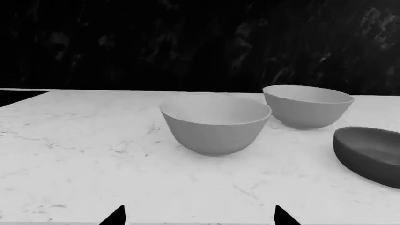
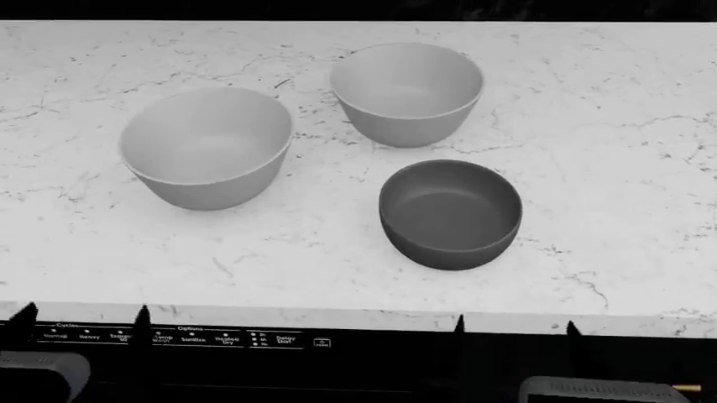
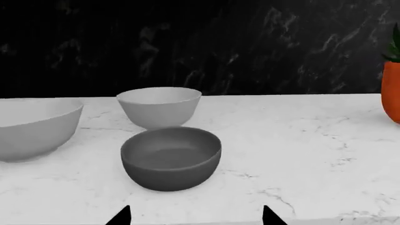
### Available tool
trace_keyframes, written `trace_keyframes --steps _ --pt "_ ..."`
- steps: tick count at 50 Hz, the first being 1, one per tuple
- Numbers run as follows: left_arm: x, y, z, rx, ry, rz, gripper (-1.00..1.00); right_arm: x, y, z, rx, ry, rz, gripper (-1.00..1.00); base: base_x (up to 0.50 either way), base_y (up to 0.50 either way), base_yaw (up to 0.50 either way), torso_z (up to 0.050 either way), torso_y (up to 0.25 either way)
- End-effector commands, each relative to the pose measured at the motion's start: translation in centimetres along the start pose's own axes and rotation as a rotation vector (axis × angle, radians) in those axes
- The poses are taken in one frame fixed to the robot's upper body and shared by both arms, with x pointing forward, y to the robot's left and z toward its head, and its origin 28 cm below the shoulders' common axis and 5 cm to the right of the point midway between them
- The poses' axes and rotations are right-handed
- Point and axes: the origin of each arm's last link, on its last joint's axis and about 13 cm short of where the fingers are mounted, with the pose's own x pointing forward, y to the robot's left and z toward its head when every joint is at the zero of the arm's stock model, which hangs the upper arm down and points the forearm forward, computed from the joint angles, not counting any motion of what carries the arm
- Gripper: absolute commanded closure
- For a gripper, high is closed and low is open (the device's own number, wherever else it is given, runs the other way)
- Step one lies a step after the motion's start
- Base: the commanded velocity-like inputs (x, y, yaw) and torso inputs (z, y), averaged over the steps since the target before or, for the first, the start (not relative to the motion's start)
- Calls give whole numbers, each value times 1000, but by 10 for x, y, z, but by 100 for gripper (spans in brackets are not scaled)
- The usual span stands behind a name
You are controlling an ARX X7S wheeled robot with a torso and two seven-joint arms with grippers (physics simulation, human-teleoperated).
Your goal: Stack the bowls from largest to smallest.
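Three smooth round bowls stand apart, unstacked, on the white marble tabletop point(image 2: 627, 151). The wide light grey bowl point(image 2: 206, 158) lies ahead of the released left tool point(image 2: 81, 317). The small dark charcoal bowl point(image 2: 451, 213) lies ahead of the released right tool point(image 2: 515, 326), the medium light grey bowl point(image 2: 405, 92) beyond it.

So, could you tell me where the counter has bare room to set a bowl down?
Free: the right side, between the dark bowl and the orange pot; the far left, beyond the wide bowl; the front strip before the bowls. Crowded: the middle, where the medium bowl sits close to both.
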Motion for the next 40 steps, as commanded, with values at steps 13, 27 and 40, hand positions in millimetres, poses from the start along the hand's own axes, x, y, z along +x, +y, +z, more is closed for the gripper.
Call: trace_keyframes --steps 13,27,40 --pt "-38 35 88 5 -76 23 -100 -27 -19 67 -19 -111 11 -100 279 0 0 0 0" --pt "-41 41 94 22 -80 42 -100 -32 -21 77 -37 -130 8 -100 485 0 0 0 0" --pt "-43 46 96 35 -79 60 -100 -33 -21 76 -30 -120 17 -100 438 0 0 0 0"
